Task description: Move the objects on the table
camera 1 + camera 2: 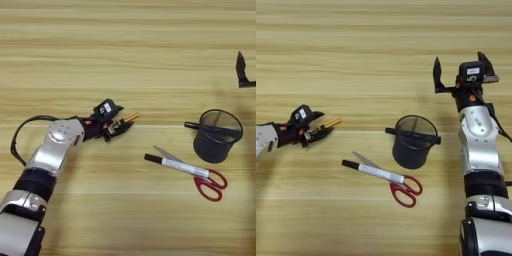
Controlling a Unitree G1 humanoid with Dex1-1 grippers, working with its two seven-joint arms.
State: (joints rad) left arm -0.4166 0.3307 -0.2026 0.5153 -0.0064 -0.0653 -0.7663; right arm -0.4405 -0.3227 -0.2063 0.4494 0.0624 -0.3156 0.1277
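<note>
Screwdriver [129, 118] being released from left hand [117, 125]; right hand [458, 70] released, above pen cup [412, 142].

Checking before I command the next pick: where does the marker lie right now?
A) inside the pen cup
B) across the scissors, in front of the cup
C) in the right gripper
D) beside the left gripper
B: the marker lies flat across the scissors blades, just in front of the cup.

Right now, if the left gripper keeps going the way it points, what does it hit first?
Likely nothing: the left gripper, opening around the orange-handled screwdriver, points right and slightly away over bare table. The pen cup sits nearer than that line.
</note>
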